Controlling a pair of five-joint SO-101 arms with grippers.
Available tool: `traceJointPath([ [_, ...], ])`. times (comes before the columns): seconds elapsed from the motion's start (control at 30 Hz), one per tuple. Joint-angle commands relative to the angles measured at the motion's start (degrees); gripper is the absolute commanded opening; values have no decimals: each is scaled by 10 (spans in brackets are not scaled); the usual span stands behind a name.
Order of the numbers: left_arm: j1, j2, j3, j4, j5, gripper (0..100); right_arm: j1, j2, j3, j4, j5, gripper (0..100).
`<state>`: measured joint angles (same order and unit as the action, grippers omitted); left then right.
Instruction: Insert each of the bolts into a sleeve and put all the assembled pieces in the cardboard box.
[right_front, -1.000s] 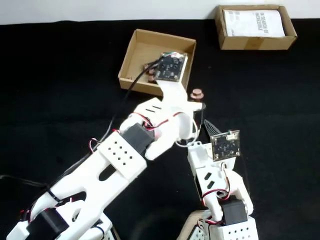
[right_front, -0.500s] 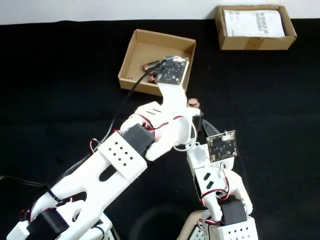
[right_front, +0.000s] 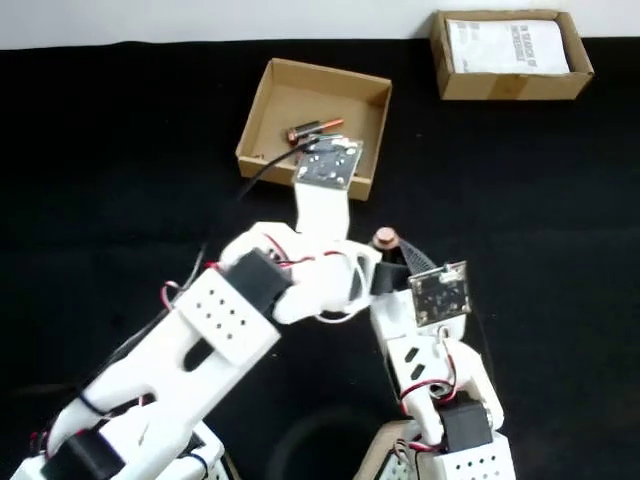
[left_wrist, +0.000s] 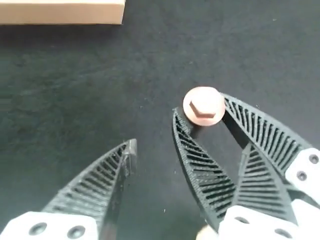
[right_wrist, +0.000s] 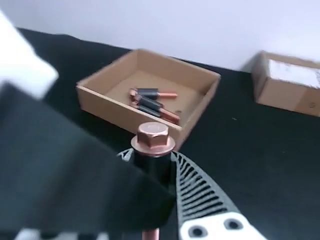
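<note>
Left pincer now off box (probably)

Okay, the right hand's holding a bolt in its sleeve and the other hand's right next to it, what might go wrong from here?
The open left hand sits very close to the right hand; closing in for the bolt may knock them together. The bolt just stands in its sleeve, so tilting it toward the box might let it slide out.
</note>
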<state>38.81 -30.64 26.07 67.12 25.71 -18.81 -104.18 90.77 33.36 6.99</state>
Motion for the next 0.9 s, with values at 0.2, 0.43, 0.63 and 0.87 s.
traceJointPath([
  [0.2, 6, -196, -10, 82, -81, 208, 6, 69, -99, 15, -18, 6],
  [0.43, -101, -269, -10, 59, -91, 21, 30, 268, -262, 40, -112, 6],
  [0.63, -304, -276, 12, -14, -87, 9, 29, 400, -413, 42, -113, 6],
  [0.87, -478, -276, 186, -187, -87, 9, 29, 648, -687, 99, -73, 6],
])
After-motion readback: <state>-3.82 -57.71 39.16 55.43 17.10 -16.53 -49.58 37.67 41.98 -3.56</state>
